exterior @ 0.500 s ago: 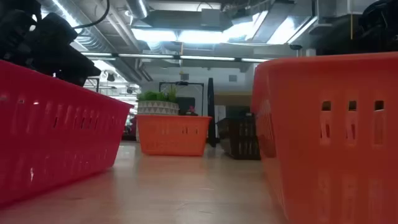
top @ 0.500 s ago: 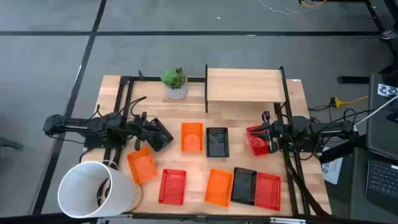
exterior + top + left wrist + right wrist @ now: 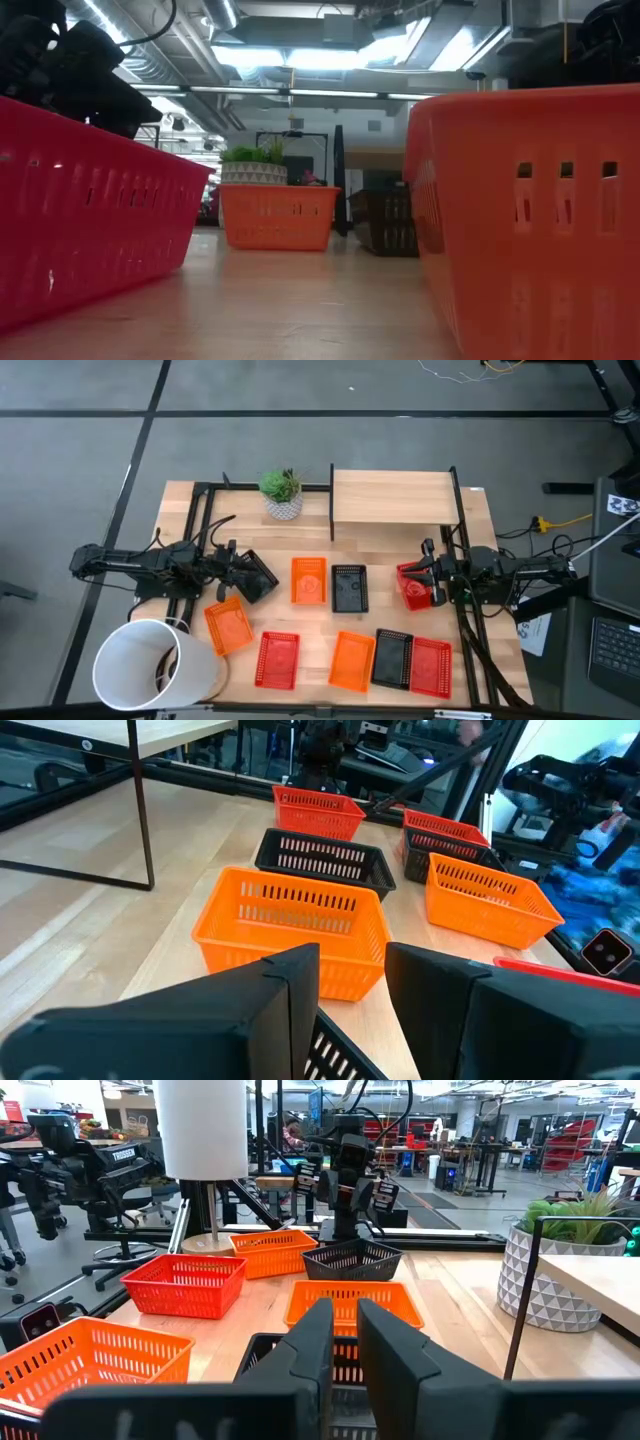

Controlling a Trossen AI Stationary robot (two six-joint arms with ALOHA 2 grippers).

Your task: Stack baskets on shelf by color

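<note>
On the right side of the table, I see my right gripper [image 3: 432,584] narrowly parted over a red basket [image 3: 412,586], unmoved since before. Left gripper [image 3: 262,578] waits narrowly parted beside an orange basket [image 3: 308,580]; the shelf [image 3: 391,497] holds 0 baskets.

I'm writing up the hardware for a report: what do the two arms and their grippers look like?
Both arms are black, slim and jointed, with black cables along them. The left gripper has broad, flat, matte black fingers; the right gripper has the same blocky dark fingers. No markings are visible.

The baskets come in orange [image 3: 308,581], red [image 3: 277,659] and black [image 3: 348,589] mesh. The plant pot [image 3: 284,508] is white with a grey pattern; the shelf [image 3: 392,498] is pale wood on black uprights.
</note>
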